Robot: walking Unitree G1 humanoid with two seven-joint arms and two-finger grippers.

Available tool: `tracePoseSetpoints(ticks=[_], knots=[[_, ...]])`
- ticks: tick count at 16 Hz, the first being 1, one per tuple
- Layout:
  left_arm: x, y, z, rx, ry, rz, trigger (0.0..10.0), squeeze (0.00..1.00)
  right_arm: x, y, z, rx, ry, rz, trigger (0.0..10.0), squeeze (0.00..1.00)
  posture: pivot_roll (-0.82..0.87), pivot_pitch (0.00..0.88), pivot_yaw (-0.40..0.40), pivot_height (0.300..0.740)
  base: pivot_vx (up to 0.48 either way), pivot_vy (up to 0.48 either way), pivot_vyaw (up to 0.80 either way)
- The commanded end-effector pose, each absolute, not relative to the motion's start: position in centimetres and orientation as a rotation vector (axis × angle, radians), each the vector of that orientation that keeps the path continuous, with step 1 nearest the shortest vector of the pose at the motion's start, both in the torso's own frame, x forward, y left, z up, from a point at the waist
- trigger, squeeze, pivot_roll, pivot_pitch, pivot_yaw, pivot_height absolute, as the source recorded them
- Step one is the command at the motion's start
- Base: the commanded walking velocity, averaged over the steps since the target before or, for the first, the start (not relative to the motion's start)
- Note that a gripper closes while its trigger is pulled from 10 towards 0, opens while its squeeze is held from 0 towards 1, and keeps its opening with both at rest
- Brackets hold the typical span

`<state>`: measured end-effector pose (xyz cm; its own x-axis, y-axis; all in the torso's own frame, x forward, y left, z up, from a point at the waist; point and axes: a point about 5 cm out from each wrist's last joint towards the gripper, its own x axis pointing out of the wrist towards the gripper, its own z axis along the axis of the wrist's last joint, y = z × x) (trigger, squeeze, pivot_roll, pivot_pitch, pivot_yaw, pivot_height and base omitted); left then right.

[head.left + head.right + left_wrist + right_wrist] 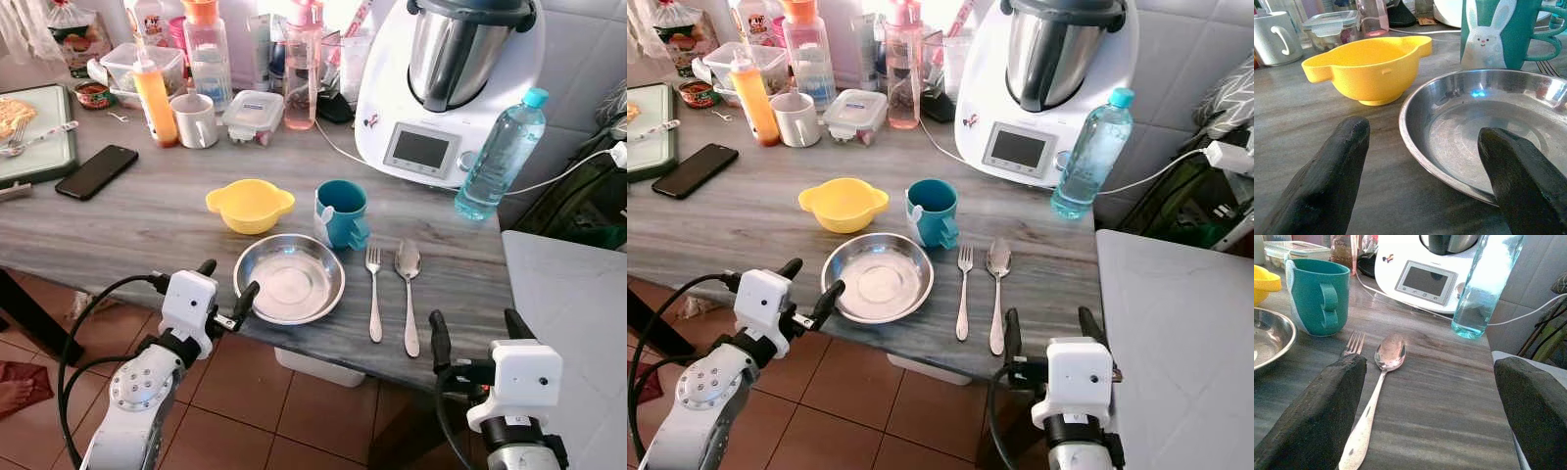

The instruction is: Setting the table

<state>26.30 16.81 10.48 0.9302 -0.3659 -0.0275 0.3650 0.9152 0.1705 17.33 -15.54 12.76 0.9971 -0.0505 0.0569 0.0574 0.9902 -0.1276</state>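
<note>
Currently both empty: left gripper (226, 290) spread wide at steel plate (289, 279) rim, right gripper (472, 338) spread wide near spoon (409, 292), fork (373, 291).

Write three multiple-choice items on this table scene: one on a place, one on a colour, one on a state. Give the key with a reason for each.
1. Where does the fork lie?
A. between the steel plate and the spoon
B. inside the yellow bowl
C. on the black phone

2. What colour is the mug behind the plate?
A. red
B. teal
C. black

3. How are the left gripper fingers set?
A. shut on the spoon
B. shut on the mug
C. open at the plate's rim

Key: 1 A, fork lies right of the plate, spoon beside it. 2 B, teal with a white rabbit in the left wrist view. 3 C, fingers spread, one each side of the rim.
</note>
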Motion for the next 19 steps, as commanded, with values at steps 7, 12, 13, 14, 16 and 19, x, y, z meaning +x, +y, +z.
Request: tracePoseSetpoints(ticks=[7, 12, 13, 14, 16, 19], knots=[[26.19, 17.05, 10.28, 0.188, 0.017, -0.388, 10.0, 0.00, 17.25, -15.35, 13.06, -0.129, -0.054, -0.059, 10.0, 0.00, 0.13, 0.077, -0.028, 0.740, 0.000, 0.298, 0.00], [26.21, 16.92, 10.63, 0.193, 0.009, -0.393, 10.0, 0.00, 17.23, -15.28, 12.95, -0.129, -0.052, -0.057, 10.0, 0.00, 0.13, 0.074, -0.027, 0.740, 0.000, 0.355, 0.00], [26.22, 16.85, 10.67, 0.194, 0.008, -0.394, 10.0, 0.00, 17.25, -15.32, 12.95, -0.130, -0.052, -0.057, 10.0, 0.00, 0.13, 0.074, -0.027, 0.740, 0.000, 0.356, 0.00], [26.24, 16.77, 10.72, 0.195, 0.007, -0.396, 10.0, 0.00, 17.27, -15.36, 12.96, -0.132, -0.052, -0.056, 10.0, 0.00, 0.13, 0.074, -0.027, 0.740, 0.000, 0.364, 0.00], [26.25, 16.79, 10.76, 0.197, 0.004, -0.395, 10.0, 0.00, 17.28, -15.35, 12.97, -0.137, -0.056, -0.054, 10.0, 0.00, 0.13, 0.072, -0.029, 0.740, 0.000, 0.362, 0.00], [26.37, 16.83, 10.91, 0.200, 0.002, -0.393, 10.0, 0.00, 17.30, -15.39, 13.02, -0.143, -0.063, -0.056, 10.0, 0.00, 0.13, 0.070, -0.030, 0.740, 0.000, 0.375, 0.00]])
